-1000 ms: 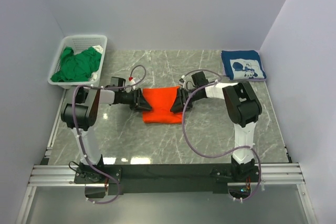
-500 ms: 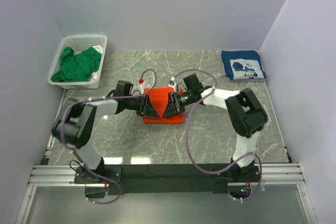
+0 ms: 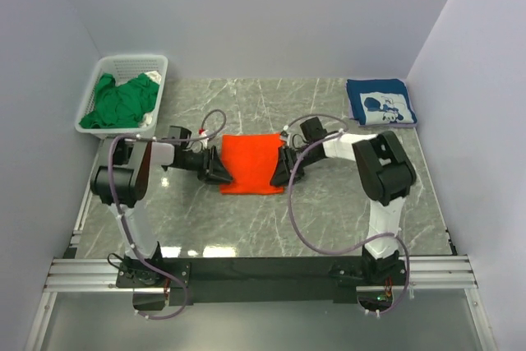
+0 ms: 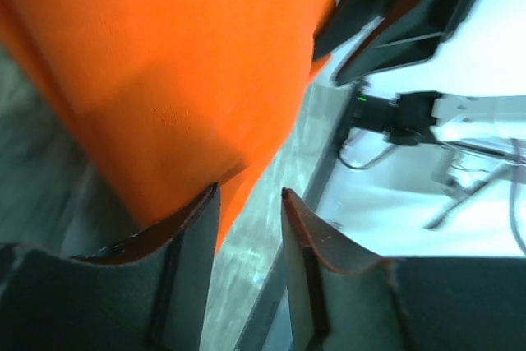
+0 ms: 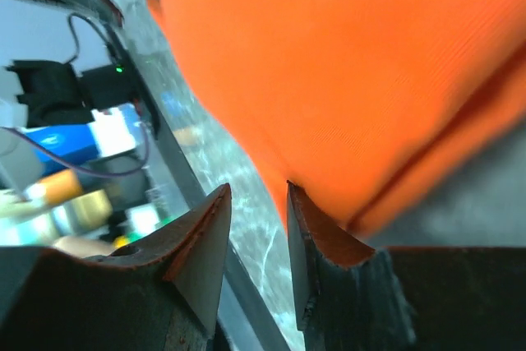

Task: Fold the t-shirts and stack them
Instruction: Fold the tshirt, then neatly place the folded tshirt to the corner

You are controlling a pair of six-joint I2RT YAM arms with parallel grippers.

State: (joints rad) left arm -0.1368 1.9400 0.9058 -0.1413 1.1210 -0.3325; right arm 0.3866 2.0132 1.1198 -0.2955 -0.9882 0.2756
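Orange t-shirt [image 3: 251, 162] flat as a folded, roughly square pad mid worktop [image 3: 329, 211], smack between the grippers: left gripper [image 3: 218, 168] just off its left edge, right gripper [image 3: 282, 172] just off its right edge, so neither arm nearer tbh. Jaws apart on both w/ a narrow gap, nothing obviously pinched, tho w/ a sliver of orange at the mouth of the left one. Both arms low, forearms reaching inward toward each other, navy shirt [image 3: 380, 102] well apart in the far right corner, prob the stack spot imo

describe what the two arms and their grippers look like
The left arm and right arm are white links with bulky black joints, each trailing a looping purple-grey cable. The left gripper and right gripper have dark wedge-shaped fingers edged in rusty red.
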